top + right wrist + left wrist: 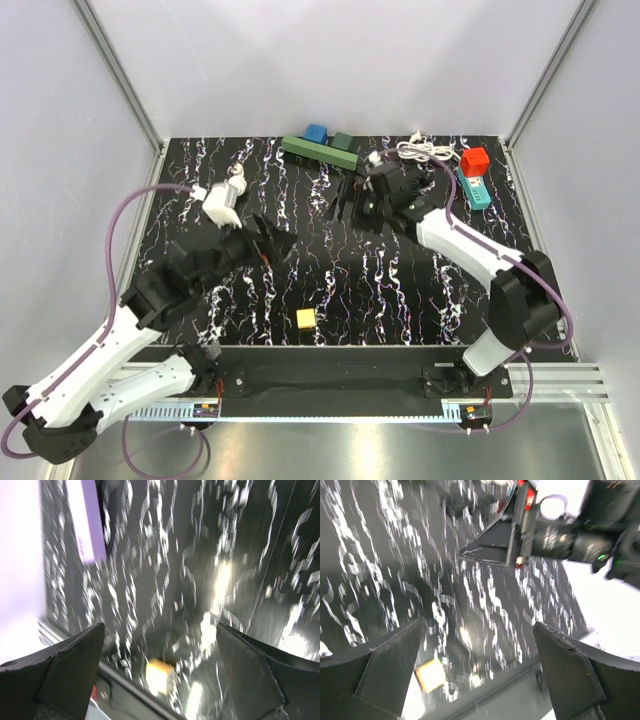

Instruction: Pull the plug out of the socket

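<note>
Left pincer point(477, 624): spread wide, nothing in it.
Right pincer point(160, 626): spread wide as well, nothing in it.
Desk point(400, 300): flat, black with white squiggles.
Plug: maybe red block point(475, 160) on blue-green strip point(472, 192), back right; cannot tell for sure.
Other strip: green strip point(320, 151), back middle, blue block point(316, 132) just beside.
Cord point(425, 150): white, bendy, coiled up.
Feel: probably hard plastic, light, stuck in tight.
Hold: block's flat sides, strip pinned down.
</note>
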`<state>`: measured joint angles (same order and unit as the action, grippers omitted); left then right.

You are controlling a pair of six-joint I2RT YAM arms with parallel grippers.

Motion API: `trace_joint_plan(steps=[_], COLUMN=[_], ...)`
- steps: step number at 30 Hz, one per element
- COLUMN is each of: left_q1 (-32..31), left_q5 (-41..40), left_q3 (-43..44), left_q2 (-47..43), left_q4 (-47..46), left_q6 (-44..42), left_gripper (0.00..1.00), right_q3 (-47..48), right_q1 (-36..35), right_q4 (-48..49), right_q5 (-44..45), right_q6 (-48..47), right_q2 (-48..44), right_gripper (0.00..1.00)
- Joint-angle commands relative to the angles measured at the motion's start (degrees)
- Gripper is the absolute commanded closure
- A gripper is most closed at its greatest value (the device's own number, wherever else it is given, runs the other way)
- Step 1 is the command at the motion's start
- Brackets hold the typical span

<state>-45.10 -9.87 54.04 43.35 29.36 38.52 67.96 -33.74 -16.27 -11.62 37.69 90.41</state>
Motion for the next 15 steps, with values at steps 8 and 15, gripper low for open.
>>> trace_joint_plan(steps=[8, 15], left_q1=[13.35, 21.63], left_q5=[5.64, 12.41], left_q3=[4.32, 7.48], left_q2=[11.91, 23.95], left_q4=[-19.66, -29.0], left_q6=[-6.09, -5.66], left_gripper=[0.01, 0.01], right_q3=[20.42, 31.78], right_q1=[8.94, 16.59], right_q4=[7.56, 12.4], right_q5=[4.85, -3.14], right_q6=[-1.66, 2.38], right_q2=[15.47, 28.49], right_gripper=[0.0, 0.0])
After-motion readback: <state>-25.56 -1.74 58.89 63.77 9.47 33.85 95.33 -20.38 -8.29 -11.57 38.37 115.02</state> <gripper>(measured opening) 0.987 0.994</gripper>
